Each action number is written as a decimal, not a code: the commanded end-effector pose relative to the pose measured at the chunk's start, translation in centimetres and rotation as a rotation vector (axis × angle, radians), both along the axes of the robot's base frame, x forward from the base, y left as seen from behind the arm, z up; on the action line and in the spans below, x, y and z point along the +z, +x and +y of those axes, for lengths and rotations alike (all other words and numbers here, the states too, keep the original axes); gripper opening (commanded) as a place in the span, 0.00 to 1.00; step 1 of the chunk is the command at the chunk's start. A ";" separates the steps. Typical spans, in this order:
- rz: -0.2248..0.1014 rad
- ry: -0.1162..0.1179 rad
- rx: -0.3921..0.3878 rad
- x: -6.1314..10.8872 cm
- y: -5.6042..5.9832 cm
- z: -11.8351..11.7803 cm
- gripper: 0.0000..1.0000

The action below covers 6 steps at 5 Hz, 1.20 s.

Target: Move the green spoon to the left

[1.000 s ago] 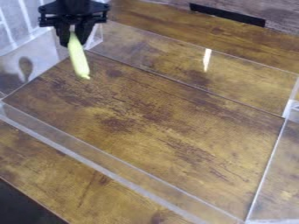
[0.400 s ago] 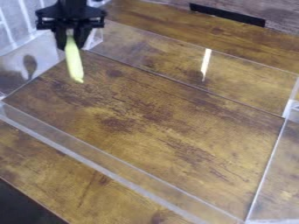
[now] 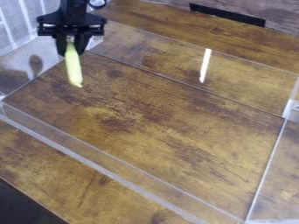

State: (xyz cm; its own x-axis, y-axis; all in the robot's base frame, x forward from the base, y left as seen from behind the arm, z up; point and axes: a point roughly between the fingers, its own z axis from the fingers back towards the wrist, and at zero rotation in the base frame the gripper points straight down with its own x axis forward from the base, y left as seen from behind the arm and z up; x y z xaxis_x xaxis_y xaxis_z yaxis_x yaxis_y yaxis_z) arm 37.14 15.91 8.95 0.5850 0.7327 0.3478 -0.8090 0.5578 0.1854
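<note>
The black end effector (image 3: 73, 33) hangs at the upper left of the wooden surface (image 3: 163, 114), just inside the far-left corner of the clear shallow tray (image 3: 140, 179) that covers most of that surface. Its jaws are pressed together on the upper end of the green spoon (image 3: 73, 63), pinching the slim yellow-green handle. The spoon hangs from the end effector, slightly tilted, its lower end close to the tray floor; whether it touches cannot be told. The spoon's bowl is not visible.
</note>
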 end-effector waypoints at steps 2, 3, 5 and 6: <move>-0.038 -0.005 0.018 2.0 0.3 1.6 0.00; -0.025 -0.022 0.020 1.8 0.4 1.7 0.00; -0.001 -0.057 0.025 1.5 0.6 1.9 0.00; 0.011 -0.075 0.028 1.3 0.7 2.0 0.00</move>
State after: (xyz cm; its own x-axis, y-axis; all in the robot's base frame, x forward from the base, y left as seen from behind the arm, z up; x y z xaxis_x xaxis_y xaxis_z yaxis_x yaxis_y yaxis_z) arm 37.66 16.90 7.83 0.5982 0.7666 0.2336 -0.8012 0.5674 0.1901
